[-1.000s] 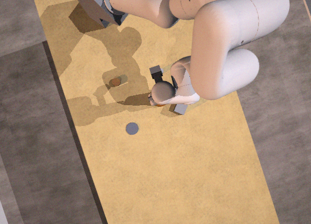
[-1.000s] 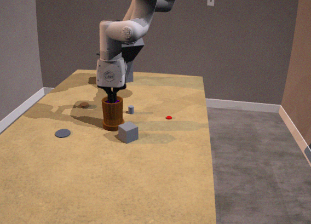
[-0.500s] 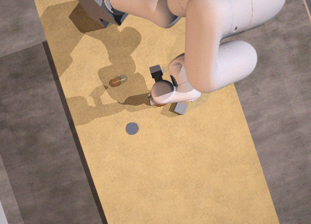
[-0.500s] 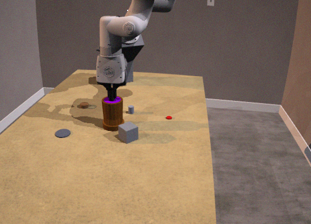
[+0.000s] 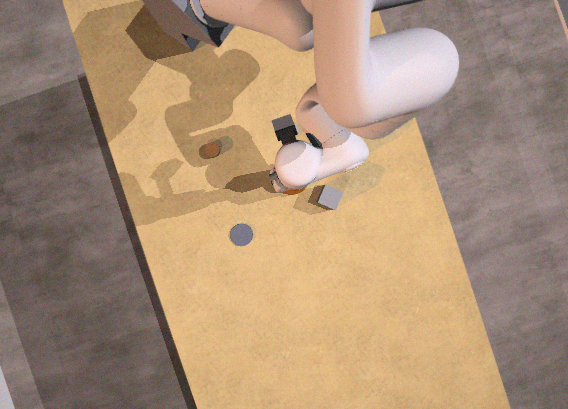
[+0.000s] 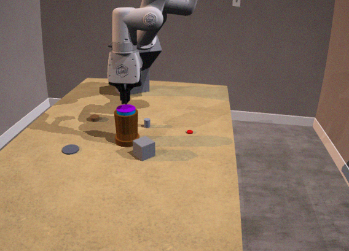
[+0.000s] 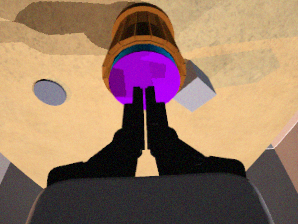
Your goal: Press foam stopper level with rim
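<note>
The brown wooden jar (image 6: 126,128) stands upright on the table; it also shows in the wrist view (image 7: 143,36). Its purple foam stopper (image 6: 126,108) with a teal band below sticks up a little above the rim, seen too in the wrist view (image 7: 145,78). My gripper (image 6: 125,100) is shut and empty, fingertips right above the stopper's top; I cannot tell if they touch. In the wrist view the shut fingers point at about the middle of the stopper's top. In the overhead view the arm hides the jar almost wholly (image 5: 290,191).
A grey cube (image 6: 144,148) sits close in front right of the jar. A small grey cylinder (image 6: 147,122) stands behind right. A grey disc (image 6: 70,149) lies left, a brown disc (image 6: 94,117) further back left, a red disc (image 6: 189,131) to the right.
</note>
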Robot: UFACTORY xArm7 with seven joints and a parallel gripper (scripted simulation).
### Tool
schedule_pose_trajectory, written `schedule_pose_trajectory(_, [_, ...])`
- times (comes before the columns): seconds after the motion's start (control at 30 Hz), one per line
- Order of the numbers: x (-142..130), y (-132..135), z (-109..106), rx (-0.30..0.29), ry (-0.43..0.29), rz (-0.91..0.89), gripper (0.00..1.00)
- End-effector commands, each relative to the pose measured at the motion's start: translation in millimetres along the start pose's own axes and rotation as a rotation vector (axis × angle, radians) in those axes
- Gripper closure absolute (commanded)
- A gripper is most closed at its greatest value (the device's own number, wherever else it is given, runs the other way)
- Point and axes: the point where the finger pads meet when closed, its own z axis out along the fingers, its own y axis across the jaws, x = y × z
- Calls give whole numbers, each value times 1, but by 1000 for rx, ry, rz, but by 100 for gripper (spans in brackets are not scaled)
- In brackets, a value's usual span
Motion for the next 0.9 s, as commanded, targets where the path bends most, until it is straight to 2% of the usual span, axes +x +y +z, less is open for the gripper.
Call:
schedule_pose_trajectory(0.0, [0,0,-13,-2,25,5,100])
schedule_pose_trajectory(0.87, [0,0,-14,-2,26,5,100])
